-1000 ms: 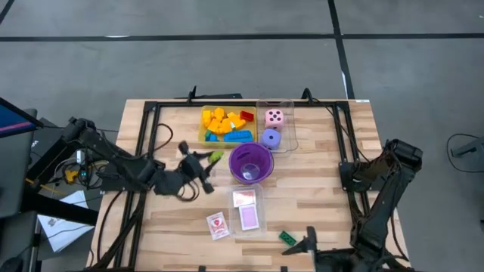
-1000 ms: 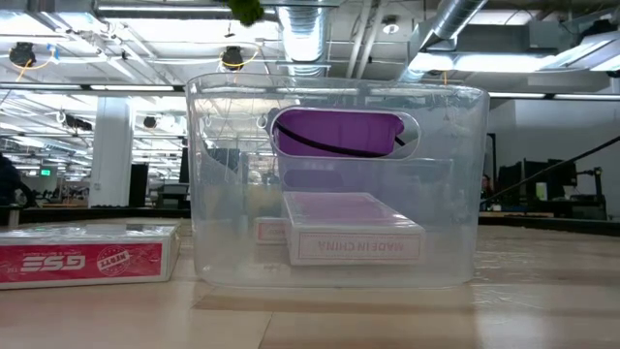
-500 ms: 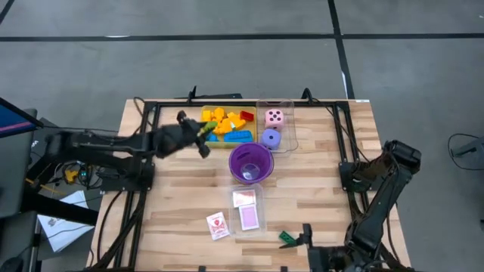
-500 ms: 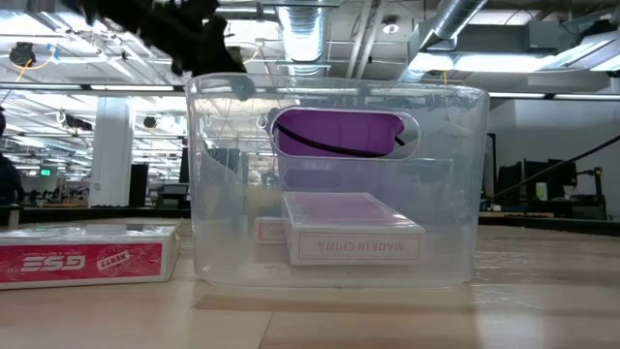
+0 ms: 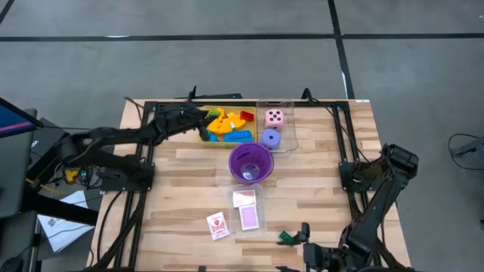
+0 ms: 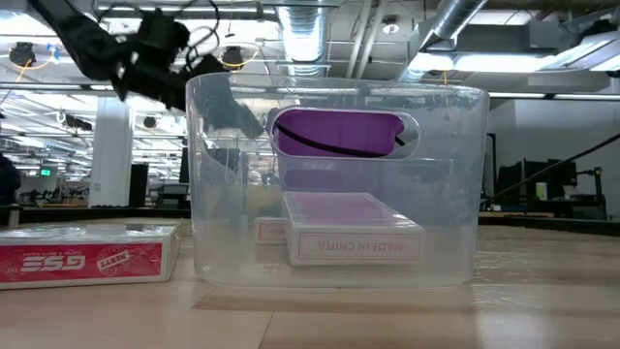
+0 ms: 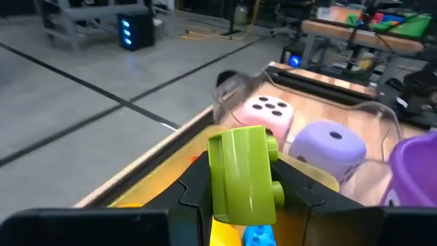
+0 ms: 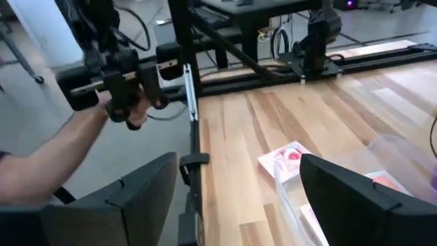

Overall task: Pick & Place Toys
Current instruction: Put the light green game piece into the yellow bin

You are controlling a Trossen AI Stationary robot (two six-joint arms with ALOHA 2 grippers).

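High view: left claw (image 5: 203, 121) reached yellow tray (image 5: 203, 138).

Green brick (image 7: 243, 174), pink black-dotted die (image 7: 268, 115), purple die (image 7: 328, 147)

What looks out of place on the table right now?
A green brick lies loose at the table's near edge, and a red-and-white card pack sits on bare wood beside the clear tray. Other toys are in trays.

free: bare worktop (image 5: 318, 181) lay open on both sides of the purple cup (image 5: 250, 164) | obstacles: yellow tray (image 5: 226, 126) and clear tray (image 5: 289, 121) stood just behind the cup, card tray (image 5: 248, 210) in front of it | left arm (image 5: 113, 137) reached to the yellow tray
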